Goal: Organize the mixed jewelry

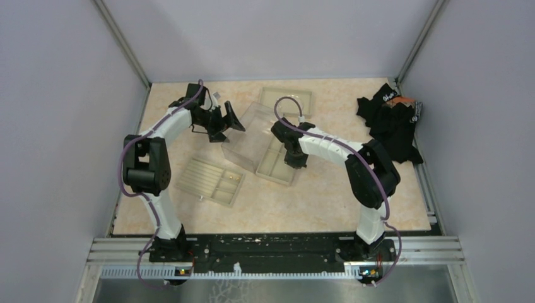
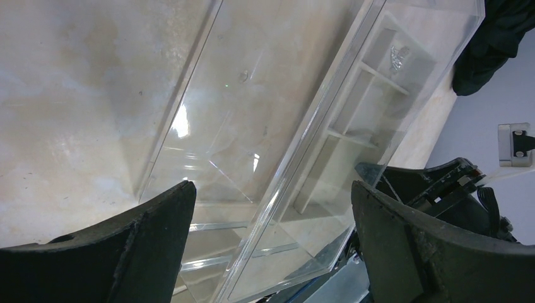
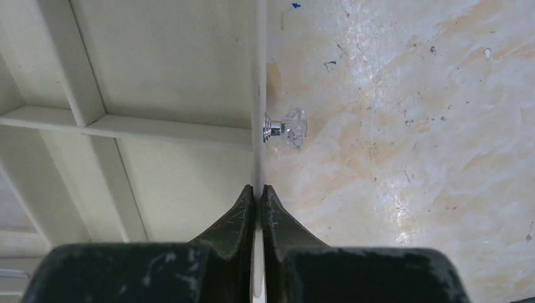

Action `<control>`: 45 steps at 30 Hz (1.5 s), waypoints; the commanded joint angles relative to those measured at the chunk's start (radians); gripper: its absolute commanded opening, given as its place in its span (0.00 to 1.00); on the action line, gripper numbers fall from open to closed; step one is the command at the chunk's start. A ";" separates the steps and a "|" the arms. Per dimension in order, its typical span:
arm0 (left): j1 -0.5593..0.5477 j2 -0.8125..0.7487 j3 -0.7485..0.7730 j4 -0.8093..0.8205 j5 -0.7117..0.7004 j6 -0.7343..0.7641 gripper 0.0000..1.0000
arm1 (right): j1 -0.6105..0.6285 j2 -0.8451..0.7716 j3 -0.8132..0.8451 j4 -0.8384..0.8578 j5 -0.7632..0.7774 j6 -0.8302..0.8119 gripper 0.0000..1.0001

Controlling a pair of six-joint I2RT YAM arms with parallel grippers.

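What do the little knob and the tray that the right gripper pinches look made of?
Knob: clear faceted glass or acrylic, glinting, on a shiny chrome-like metal base. Tray: matte beige, probably moulded plastic, with thin even walls and dividers. The right gripper is shut on its front wall.

Beige tray (image 3: 176,57), clr lid (image 1: 247,134), blk cloth (image 1: 391,123), tan-marbled tbl (image 1: 315,202), gold-coloured jewelry (image 2: 397,57).
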 commanded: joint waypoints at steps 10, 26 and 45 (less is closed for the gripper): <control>-0.006 -0.045 -0.023 -0.001 -0.002 0.011 0.99 | -0.023 -0.011 -0.034 0.051 -0.024 0.054 0.00; -0.006 -0.051 -0.037 0.001 0.009 0.017 0.99 | -0.042 0.031 0.037 0.086 -0.040 0.016 0.00; -0.009 -0.036 -0.028 0.003 0.022 0.020 0.99 | -0.029 0.010 0.055 0.103 -0.032 -0.001 0.00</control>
